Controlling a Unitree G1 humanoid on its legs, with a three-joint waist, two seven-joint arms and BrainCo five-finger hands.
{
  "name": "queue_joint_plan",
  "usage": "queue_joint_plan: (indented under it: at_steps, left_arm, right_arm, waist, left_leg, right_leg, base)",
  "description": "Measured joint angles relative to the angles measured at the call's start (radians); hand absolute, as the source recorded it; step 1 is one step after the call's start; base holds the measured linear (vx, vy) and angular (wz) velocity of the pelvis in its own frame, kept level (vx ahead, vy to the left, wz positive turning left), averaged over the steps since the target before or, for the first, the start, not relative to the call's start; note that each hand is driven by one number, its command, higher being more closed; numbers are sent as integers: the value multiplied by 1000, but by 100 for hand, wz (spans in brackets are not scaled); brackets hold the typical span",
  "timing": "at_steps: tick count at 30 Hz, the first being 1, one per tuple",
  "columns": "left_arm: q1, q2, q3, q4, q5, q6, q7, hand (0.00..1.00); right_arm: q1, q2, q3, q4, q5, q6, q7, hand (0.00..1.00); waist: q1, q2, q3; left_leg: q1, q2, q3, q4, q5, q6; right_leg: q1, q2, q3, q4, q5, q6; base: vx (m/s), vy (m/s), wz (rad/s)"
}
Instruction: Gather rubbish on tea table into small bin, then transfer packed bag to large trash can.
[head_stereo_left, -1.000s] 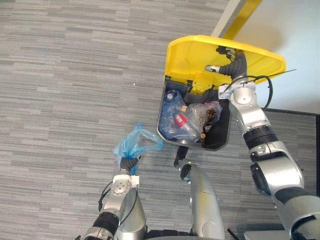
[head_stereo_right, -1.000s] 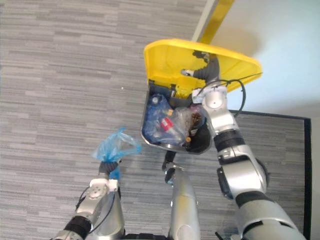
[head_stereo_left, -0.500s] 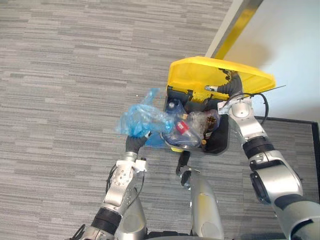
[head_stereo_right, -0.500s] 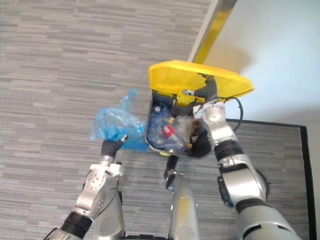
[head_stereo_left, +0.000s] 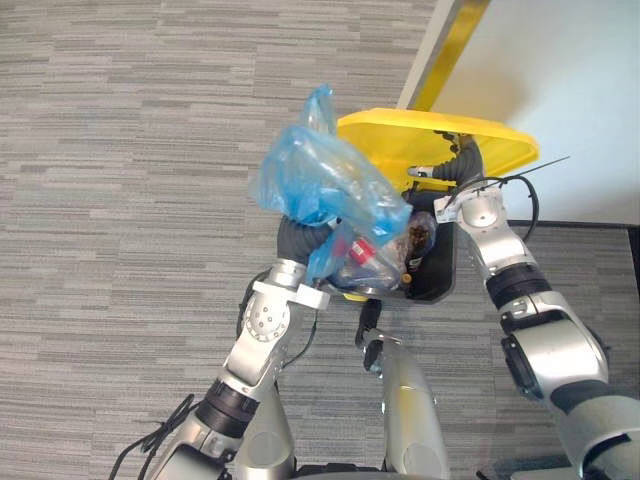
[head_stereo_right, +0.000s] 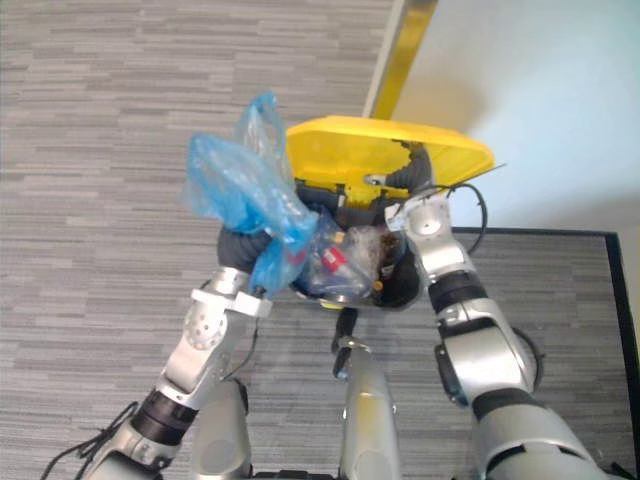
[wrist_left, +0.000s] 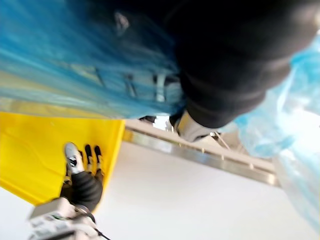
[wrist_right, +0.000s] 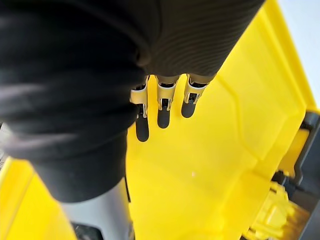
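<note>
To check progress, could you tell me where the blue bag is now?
In the eye views, the blue bag is gripped in the left hand, at the left edge of the bin, beside its yellow lid.

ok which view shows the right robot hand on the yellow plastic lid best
The right wrist view: the right robot hand presses straight fingers on the yellow plastic lid up close. The other views show it small and distant.

The bag (head_stereo_left: 320, 185) sits atop the left hand (head_stereo_left: 298, 240), over the left edge of the bin (head_stereo_left: 445, 268). Rubbish (head_stereo_left: 375, 262) lies inside. The right hand (head_stereo_left: 461, 166) is under the lid (head_stereo_left: 400, 140) behind.
</note>
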Motion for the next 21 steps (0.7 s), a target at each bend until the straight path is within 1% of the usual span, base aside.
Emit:
queue_joint_plan:
  at_steps: [4, 8, 12, 17, 20, 21]
  left_arm:
    - [-62, 0, -13, 4, 0, 1, 0, 100]
    - [-154, -13, -34, 77, 0, 4, 0, 100]
    - [-244, -16, -35, 136, 17, 14, 39, 100]
    - [-282, -16, -30, 213, 39, 17, 61, 100]
    - [-294, -15, -18, 269, 60, 37, 59, 100]
    - [-310, -14, -13, 313, 69, 44, 59, 100]
  right_arm:
    - [-62, -1, 19, 33, -2, 6, 0, 0]
    - [-74, -13, 29, 34, -2, 9, 1, 0]
    - [-87, -13, 29, 34, -2, 20, 1, 0]
    - [-104, -13, 29, 39, -4, 34, 1, 0]
    - [-122, -16, 29, 39, -5, 34, 1, 0]
    - [-151, -21, 29, 39, -5, 37, 1, 0]
  waist:
    - [-13, 0, 0]
    - [-17, 9, -3]
    - [-24, 11, -2]
    - [-26, 15, 0]
    - [-32, 18, 0]
    - [-34, 19, 1]
  left_leg:
    - [0, -8, 20, -15, 6, -8]
    - [2, -7, 20, -23, 10, -15]
    - [2, -11, 21, -27, 10, -15]
    - [0, -14, 21, -29, 11, -13]
    - [-14, -16, 22, -31, 13, -10]
    - [-32, -21, 25, -31, 15, -11]
  right_leg:
    - [-19, -1, 15, 0, 1, 0]
    - [-20, -1, 13, 1, 2, -1]
    - [-20, -3, 15, -1, 2, -1]
    - [-22, -4, 19, -4, 2, -1]
    - [-33, -4, 24, -12, 4, 1]
    - [-52, -5, 28, -18, 11, 0]
  base:
    - [22, -11, -10]
    - [17, -6, -1]
    - [0, 0, 0]
    - [0, 0, 0]
    - [-10, -21, -1]
    - [-11, -32, -4]
